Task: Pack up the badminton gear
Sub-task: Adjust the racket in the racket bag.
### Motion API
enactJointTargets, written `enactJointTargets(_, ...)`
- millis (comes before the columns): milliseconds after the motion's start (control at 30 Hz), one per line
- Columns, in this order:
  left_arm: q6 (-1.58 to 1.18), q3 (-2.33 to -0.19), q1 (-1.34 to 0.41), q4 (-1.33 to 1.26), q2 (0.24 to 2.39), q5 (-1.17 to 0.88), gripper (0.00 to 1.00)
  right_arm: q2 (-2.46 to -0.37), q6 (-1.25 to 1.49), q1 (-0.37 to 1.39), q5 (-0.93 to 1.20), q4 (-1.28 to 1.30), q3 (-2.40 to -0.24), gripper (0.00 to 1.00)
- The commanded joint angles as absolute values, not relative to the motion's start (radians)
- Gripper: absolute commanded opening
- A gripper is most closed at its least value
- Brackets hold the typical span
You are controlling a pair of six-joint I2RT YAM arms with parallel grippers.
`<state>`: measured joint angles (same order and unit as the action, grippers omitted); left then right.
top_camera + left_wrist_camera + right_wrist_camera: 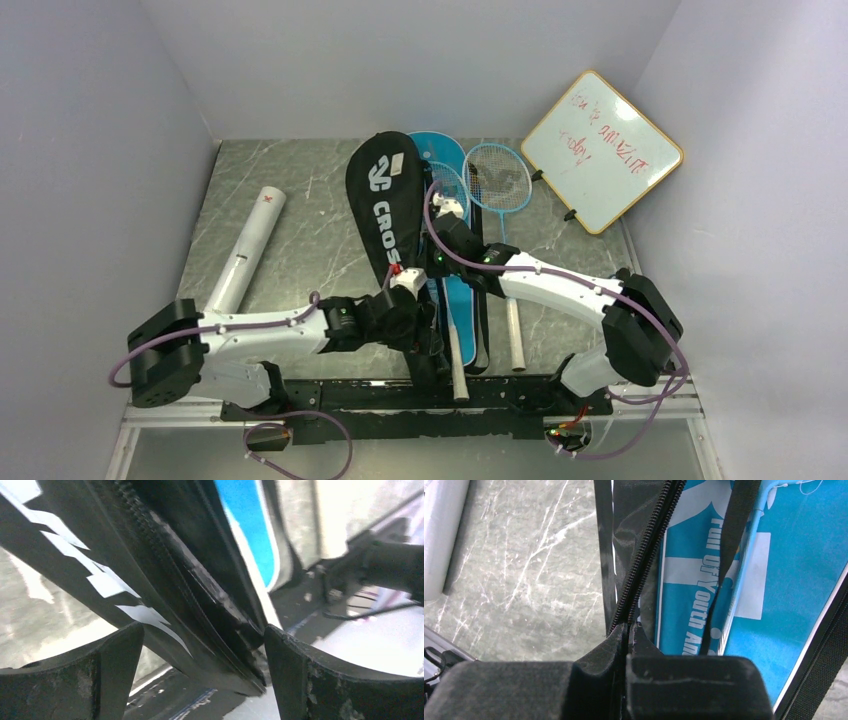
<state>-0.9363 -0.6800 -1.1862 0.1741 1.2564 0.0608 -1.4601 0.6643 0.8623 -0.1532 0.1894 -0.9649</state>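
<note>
The black "CROSSWAY" racket cover [385, 200] lies in the middle of the table, partly over the blue racket cover [440, 160]. My right gripper [629, 627] is shut on the black cover's zipper edge [649, 545], beside the blue cover [784, 580]. My left gripper [202, 650] is open and straddles the black cover's narrow lower end [165, 605]; its fingers [115, 665] stand apart from the fabric. A light-blue racket [497, 175] lies to the right with its white grip [515, 335] toward me. Another racket's grip [457, 365] sticks out below the covers. The white cardboard tube [248, 245] lies at the left.
A wood-framed whiteboard [602, 150] with red writing leans in the back right corner. Grey walls close in the table on three sides. The arms' black mounting rail [400, 395] runs along the near edge.
</note>
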Motion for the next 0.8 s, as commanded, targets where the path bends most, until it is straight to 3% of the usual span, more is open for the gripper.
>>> enactJointTargets(0, -0.92, -0.777, -1.194, 0.456, 1.323, 0.243, 0.9, -1.406, 0.664, 0.86, -0.173, 0.144, -1.008, 0.0)
enactJointTargets(100, -0.918, -0.755, -1.194, 0.487, 1.321, 0.276, 0.74, -1.405, 0.662, 0.859, -0.175, 0.148, -1.011, 0.0)
enactJointTargets(267, -0.92, -0.671, -1.194, 0.386, 1.274, 0.235, 0.73, -1.408, 0.664, 0.853, -0.173, 0.153, -1.017, 0.0)
enactJointTargets(367, -0.88, -0.671, -1.195, 0.335, 1.238, 0.185, 0.86, -1.404, 0.658, 0.853, -0.165, 0.153, -1.017, 0.0)
enactJointTargets(467, -0.82, -0.695, -1.195, 0.286, 1.162, 0.12, 0.91, -1.402, 0.659, 0.852, -0.157, 0.158, -1.014, 0.0)
enactJointTargets(767, -0.738, -0.818, -1.186, 0.426, 1.014, 0.148, 0.95, -1.334, 0.796, 0.848, -0.061, 0.011, -0.798, 0.0)
